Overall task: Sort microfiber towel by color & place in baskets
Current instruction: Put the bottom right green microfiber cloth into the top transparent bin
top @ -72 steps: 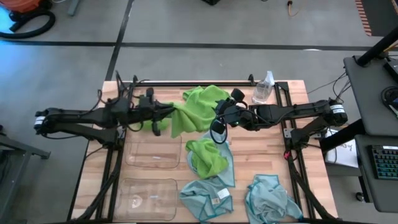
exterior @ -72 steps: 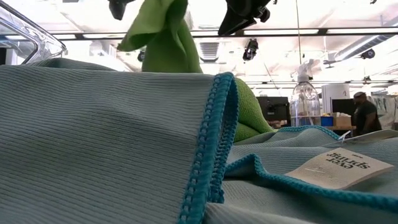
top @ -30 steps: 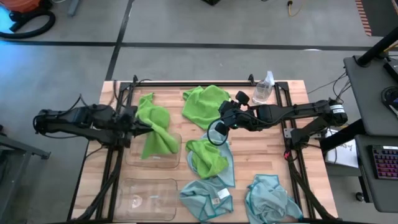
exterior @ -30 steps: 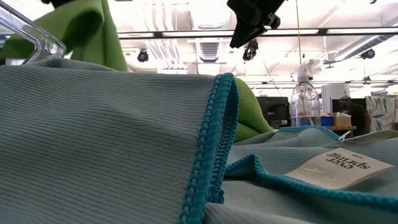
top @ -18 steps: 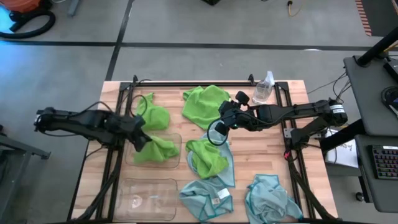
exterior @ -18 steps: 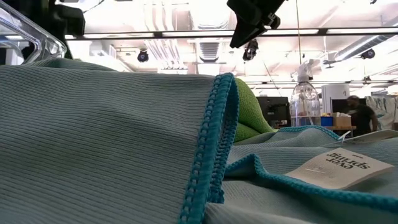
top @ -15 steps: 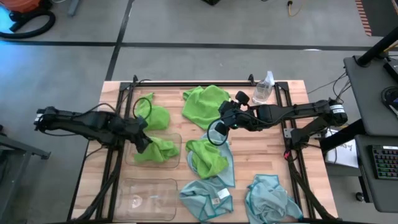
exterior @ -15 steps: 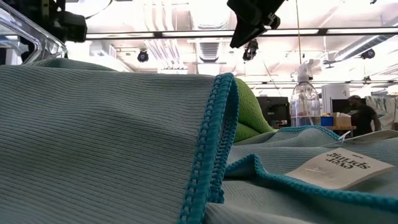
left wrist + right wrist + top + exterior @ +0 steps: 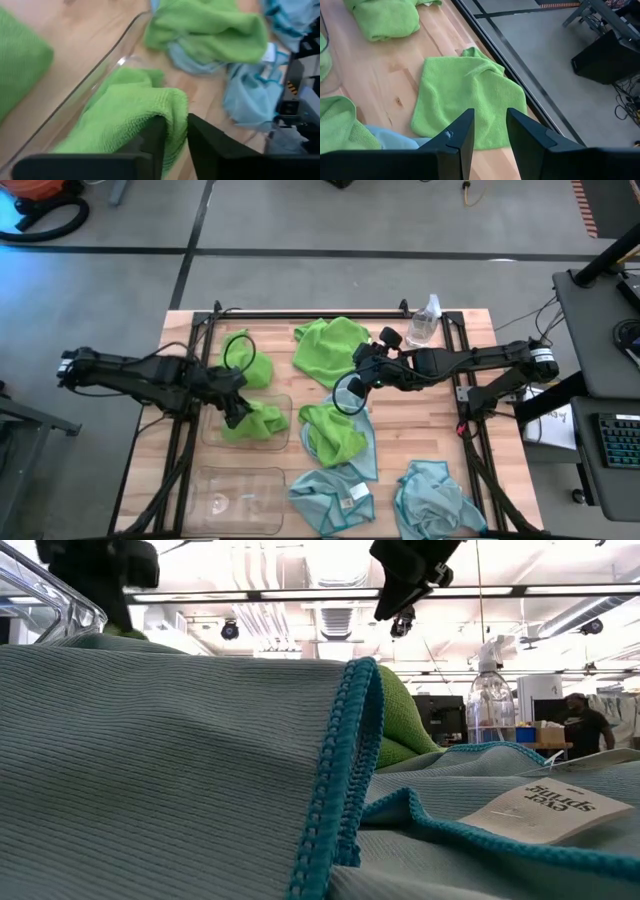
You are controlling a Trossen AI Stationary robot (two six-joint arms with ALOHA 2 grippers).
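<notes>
— Jaws of the left gripper (image 9: pixel 172 135) are opening on a fold of a green towel (image 9: pixel 258 420), low inside the upper basket (image 9: pixel 215 431), left of centre in the high view. Most of this cloth lies already in the basket. Do you see a risk there?

— Yes. In the left wrist view the fold sits between the two fingers, and the cloth is soft and fuzzy. If the jaws open only a little, I think the pile can cling to a finger and the towel comes up again with the arm. Also one corner looks to lie near the basket wall, so it may hang over the rim.

— And the right gripper (image 9: pixel 489 131)?

— It hovers above the table (image 9: pixel 420 415) in the middle of the high view, jaws open, holding nothing. Under it is the flat green towel (image 9: pixel 469 93), in the upper centre of the high view.

— Any trouble for the next picks?

— I judge the pile just below centre is the hard one. A green towel (image 9: pixel 332 430) lies on top of a blue towel (image 9: pixel 366 452), touching it. A deep grip could take both, and then a blue cloth goes into the green basket.

— The lower basket (image 9: pixel 240 498)?

— It holds no towel yet, at the lower left. Two more blue towels lie at the bottom edge, one with a white tag (image 9: pixel 357 492). Another green towel (image 9: pixel 248 361) lies beside the upper basket, outside it. The spray bottle (image 9: pixel 426 321) stands at the upper right, near the right arm; a wide swing could knock it.
</notes>
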